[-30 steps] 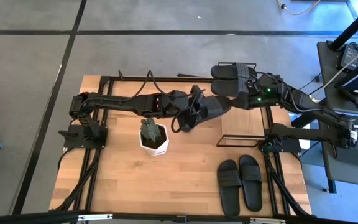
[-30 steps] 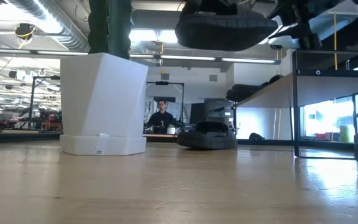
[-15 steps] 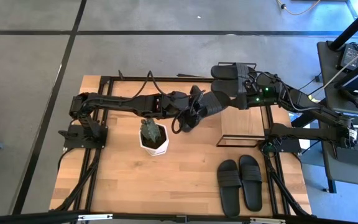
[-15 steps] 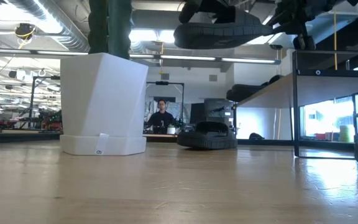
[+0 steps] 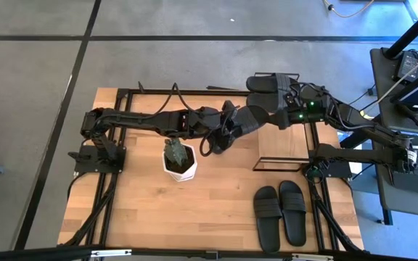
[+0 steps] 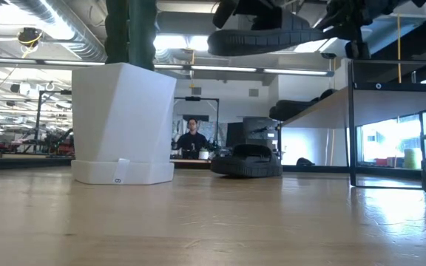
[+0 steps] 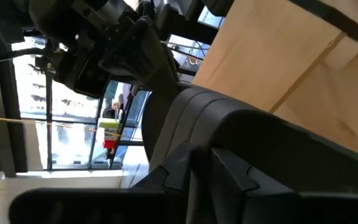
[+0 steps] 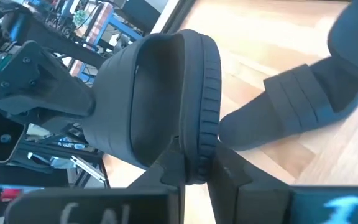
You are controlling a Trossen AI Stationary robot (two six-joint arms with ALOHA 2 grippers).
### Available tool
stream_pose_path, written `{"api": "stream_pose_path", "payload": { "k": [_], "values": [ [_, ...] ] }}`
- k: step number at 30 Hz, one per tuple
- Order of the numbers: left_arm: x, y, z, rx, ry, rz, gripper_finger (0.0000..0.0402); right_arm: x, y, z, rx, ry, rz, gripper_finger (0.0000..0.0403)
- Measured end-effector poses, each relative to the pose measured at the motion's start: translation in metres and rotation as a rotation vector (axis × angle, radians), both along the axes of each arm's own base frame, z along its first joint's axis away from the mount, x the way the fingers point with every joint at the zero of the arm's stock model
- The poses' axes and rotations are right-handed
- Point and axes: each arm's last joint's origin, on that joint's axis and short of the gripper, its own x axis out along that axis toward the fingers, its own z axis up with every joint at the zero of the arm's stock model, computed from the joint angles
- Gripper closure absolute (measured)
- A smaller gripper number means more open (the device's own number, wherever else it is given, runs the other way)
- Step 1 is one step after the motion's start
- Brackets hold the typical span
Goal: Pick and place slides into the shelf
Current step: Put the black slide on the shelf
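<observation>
White planter (image 5: 180, 161) stands just near of the handover; a pair of slides (image 5: 281, 213) lies near-right, another slide (image 6: 247, 160) on the table beyond. Both arms meet mid-table beside the shelf (image 5: 285, 148). Right gripper (image 8: 191, 163) is clamped on the raised slide (image 8: 160, 93); left gripper (image 5: 221, 135) is at its other end (grip unclear).

The slides (image 5: 280, 214) are matte black, the planter (image 5: 181, 165) white, the table (image 5: 194, 210) light wood, and the shelf (image 5: 285, 148) black-framed.

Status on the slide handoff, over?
Right gripper shut on matte black slide, held midair. Left gripper at the same slide. Wooden-top shelf beside it, white planter below.
</observation>
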Motion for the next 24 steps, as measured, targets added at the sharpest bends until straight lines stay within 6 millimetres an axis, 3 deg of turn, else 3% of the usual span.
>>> {"api": "stream_pose_path", "payload": {
  "k": [4,13,24],
  "values": [
    [0.000,0.000,0.000,-0.068,-0.027,0.025,0.0330,0.000,0.000,0.001,0.024,-0.009,-0.010,0.0359],
    [-0.003,0.004,0.000,-0.171,-0.050,0.094,0.0227,-0.007,0.004,0.005,0.054,-0.040,-0.033,0.0359],
    [-0.006,0.007,0.001,-0.277,-0.074,0.124,0.0215,-0.059,0.023,0.008,0.041,-0.015,-0.234,0.0360]
  ]
}}
